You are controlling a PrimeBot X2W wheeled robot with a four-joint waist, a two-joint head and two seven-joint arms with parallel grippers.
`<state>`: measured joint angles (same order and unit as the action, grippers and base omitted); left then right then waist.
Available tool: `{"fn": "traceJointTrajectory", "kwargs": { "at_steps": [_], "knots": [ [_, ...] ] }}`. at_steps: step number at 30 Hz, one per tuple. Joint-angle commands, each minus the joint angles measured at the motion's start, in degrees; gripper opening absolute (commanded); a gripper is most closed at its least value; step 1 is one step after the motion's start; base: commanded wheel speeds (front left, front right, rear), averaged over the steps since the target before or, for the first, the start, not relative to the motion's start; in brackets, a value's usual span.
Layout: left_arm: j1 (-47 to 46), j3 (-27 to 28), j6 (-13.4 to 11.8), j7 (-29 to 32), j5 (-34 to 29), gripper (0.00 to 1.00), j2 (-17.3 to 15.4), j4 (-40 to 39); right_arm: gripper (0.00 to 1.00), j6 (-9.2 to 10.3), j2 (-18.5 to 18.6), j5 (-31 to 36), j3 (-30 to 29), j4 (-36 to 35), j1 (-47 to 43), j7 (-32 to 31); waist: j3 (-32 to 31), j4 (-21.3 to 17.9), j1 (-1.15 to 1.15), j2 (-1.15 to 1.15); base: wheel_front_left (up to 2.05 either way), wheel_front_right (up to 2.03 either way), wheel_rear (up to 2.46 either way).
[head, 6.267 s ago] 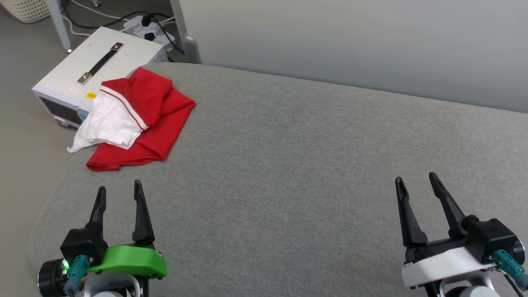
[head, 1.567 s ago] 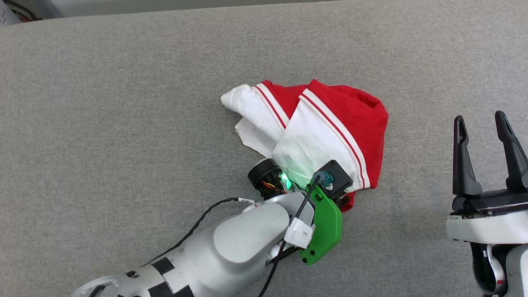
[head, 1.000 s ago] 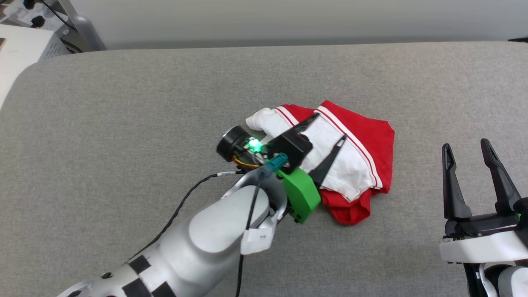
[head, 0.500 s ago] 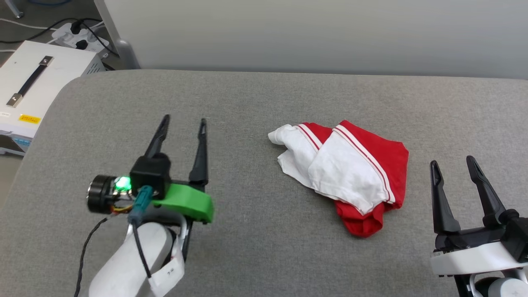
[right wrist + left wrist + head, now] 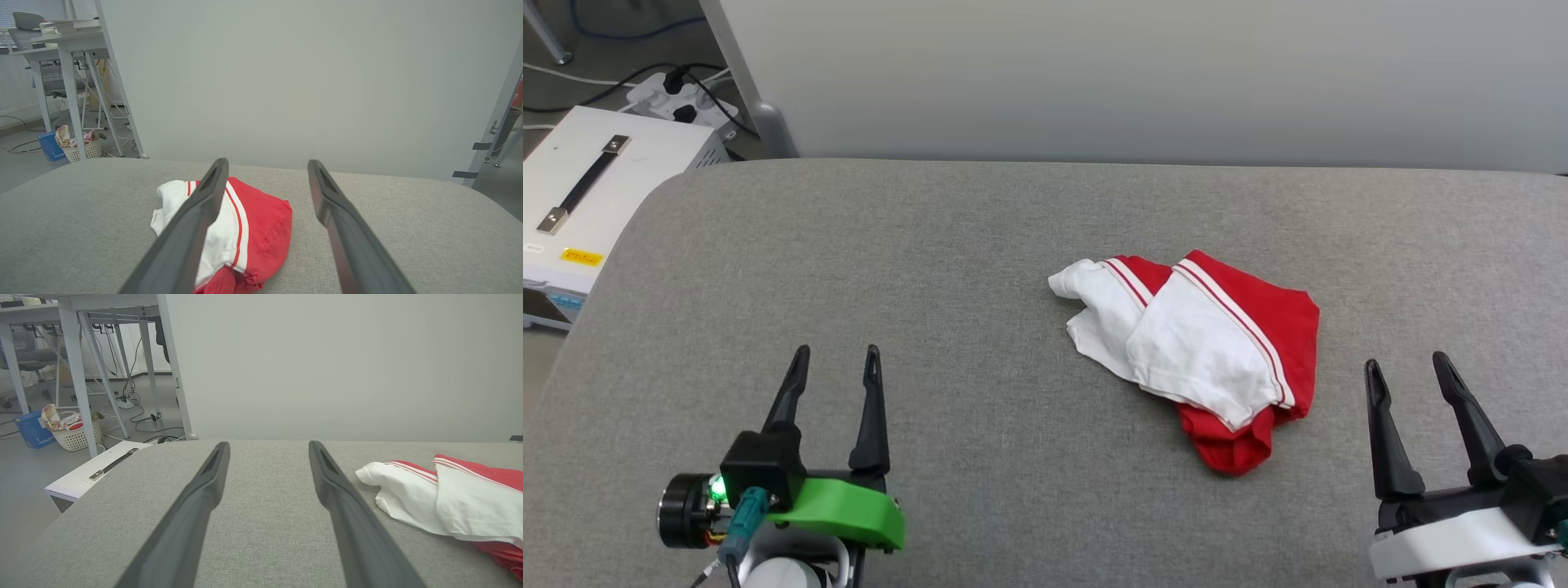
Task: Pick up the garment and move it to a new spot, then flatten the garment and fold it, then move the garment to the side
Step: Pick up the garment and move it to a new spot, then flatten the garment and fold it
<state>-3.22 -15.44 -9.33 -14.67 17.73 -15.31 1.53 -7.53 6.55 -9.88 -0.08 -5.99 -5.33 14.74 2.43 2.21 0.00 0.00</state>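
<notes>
Grey woven padding (image 5: pixel 980 237) covers the wide surface in the head view, with a pale wall panel (image 5: pixel 1143 73) at twelve o'clock. Off its ten o'clock corner, a white box (image 5: pixel 605 188) with a black handle sits on the floor, a power strip (image 5: pixel 678 90) beyond it. The garment (image 5: pixel 1225 343) lies bunched on the padding toward three o'clock of centre, its white sleeves with red-white trim on top of the red cloth. The left gripper (image 5: pixel 838 351) sits at seven o'clock and the right gripper (image 5: pixel 1405 361) at five o'clock. Both have their fingers spread apart, hold nothing and are clear of the garment.

From the left wrist view, the left gripper (image 5: pixel 268 444) stands parted over bare padding. The garment (image 5: pixel 449 498) lies at three o'clock, apart from the fingers. At nine o'clock, past the white box (image 5: pixel 94 473), a woven basket (image 5: pixel 75 435) stands beside a blue box (image 5: pixel 32 430) under desk legs.

From the right wrist view, the right gripper (image 5: pixel 267 162) is likewise spread and empty. The garment (image 5: pixel 261 216) lies at seven o'clock, partly behind one finger; they do not touch. The basket (image 5: pixel 83 149) shows at nine o'clock.
</notes>
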Motion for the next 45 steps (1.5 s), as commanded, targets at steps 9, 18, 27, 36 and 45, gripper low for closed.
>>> {"fn": "traceJointTrajectory", "kwargs": {
  "at_steps": [9, 18, 27, 36, 45],
  "knots": [
    [2.98, 4.22, 5.64, -0.32, -5.87, 1.0, 5.21, 2.51, 1.0, 0.04, 0.21, -0.75, -0.1, 2.31, -3.07, 0.26, -0.72, -0.62, 0.0, 0.0, 0.0, 0.0, 0.0],
    [4.1, 8.45, 8.5, -0.32, -8.63, 1.0, 7.92, 3.66, 1.0, 0.04, -0.35, -0.91, -0.15, 2.94, -3.7, 0.26, -0.73, -1.01, 0.0, 0.0, 0.0, 0.0, 0.0],
    [4.46, 10.77, 10.74, -0.32, -10.5, 1.0, 9.51, 4.48, 1.0, 0.04, -0.51, -0.93, 0.1, 3.02, -3.46, 0.26, -0.66, -1.08, 0.0, 0.0, 0.0, 0.0, 0.0],
    [4.13, 12.18, 11.97, -0.32, -11.69, 1.0, 10.68, 5.14, 1.0, 0.04, -0.39, -0.75, -0.95, 1.48, -2.63, 0.26, -0.43, -0.87, 0.0, 0.0, 0.0, 0.0, 0.0],
    [2.7, 13.12, 12.65, -0.33, -12.25, 1.0, 11.47, 5.14, 1.0, 0.04, 5.87, -2.76, -1.17, -5.36, 8.51, 0.26, 1.57, -0.13, 0.0, 0.0, 0.0, 0.0, 0.0]
  ]
}}
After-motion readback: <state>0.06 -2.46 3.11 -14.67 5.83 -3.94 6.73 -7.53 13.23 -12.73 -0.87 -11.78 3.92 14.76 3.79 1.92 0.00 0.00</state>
